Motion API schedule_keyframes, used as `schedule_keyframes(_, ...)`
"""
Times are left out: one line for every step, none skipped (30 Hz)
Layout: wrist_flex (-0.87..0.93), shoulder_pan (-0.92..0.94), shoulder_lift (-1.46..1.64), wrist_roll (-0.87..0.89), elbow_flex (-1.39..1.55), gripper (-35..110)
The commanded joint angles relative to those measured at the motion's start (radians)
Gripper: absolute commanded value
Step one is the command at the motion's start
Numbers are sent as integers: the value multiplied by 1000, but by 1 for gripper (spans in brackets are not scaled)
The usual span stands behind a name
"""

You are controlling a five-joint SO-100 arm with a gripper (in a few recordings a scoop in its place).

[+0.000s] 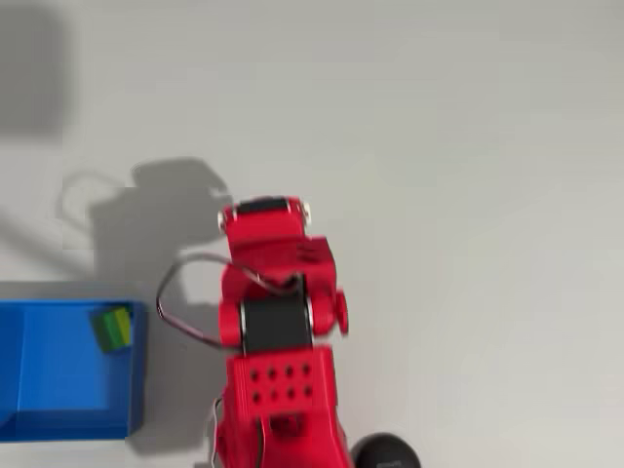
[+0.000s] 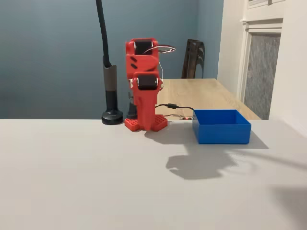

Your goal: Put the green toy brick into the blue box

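Nearest the lens in the fixed view lies bare grey table [image 2: 96, 182], with a soft dark shadow at lower centre-right. Behind it, right of centre, stands the blue box [image 2: 221, 127]; from this low angle its front wall hides whatever lies inside. From overhead the blue box [image 1: 58, 366] sits at the lower left, its left side cut off by the frame edge. Inside it, in the upper right corner just beside the walls, lies the green toy brick [image 1: 113, 327], blurred, lime on top with a darker side.

Folded upright on its base, the red arm [image 2: 144, 86] stands centre-left in the fixed view, apart from the box; from overhead the red arm [image 1: 278, 322] fills the lower centre, its base cut off at the bottom edge. I cannot make out the gripper's fingers in either view, so whether they are parted or closed cannot be told.

A black stand [image 2: 111, 91] rises just left of the arm, its top cut off
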Motion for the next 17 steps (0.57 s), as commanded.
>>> schedule_keyframes(0, 11, 193, -9, 74, 0)
schedule_keyframes(0, 14, 224, -11, 94, 0)
schedule_keyframes(0, 15, 252, -12, 117, 0)
schedule_keyframes(0, 17, 276, -15, 138, 0)
schedule_keyframes(0, 17, 298, -18, 160, 0)
schedule_keyframes(0, 18, 316, -20, 181, 0)
schedule_keyframes(0, 18, 333, -20, 199, 0)
schedule_keyframes(0, 20, 348, -20, 216, 0)
schedule_keyframes(0, 21, 365, -20, 232, 0)
schedule_keyframes(0, 21, 377, -18, 247, 0)
schedule_keyframes(0, 21, 387, -18, 261, 0)
schedule_keyframes(0, 23, 394, -18, 276, 0)
schedule_keyframes(0, 26, 402, -20, 290, 0)
schedule_keyframes(0, 28, 410, -23, 301, 0)
schedule_keyframes(0, 28, 417, -25, 305, 0)
schedule_keyframes(0, 29, 422, -25, 310, 0)
schedule_keyframes(0, 31, 425, -25, 314, 0)
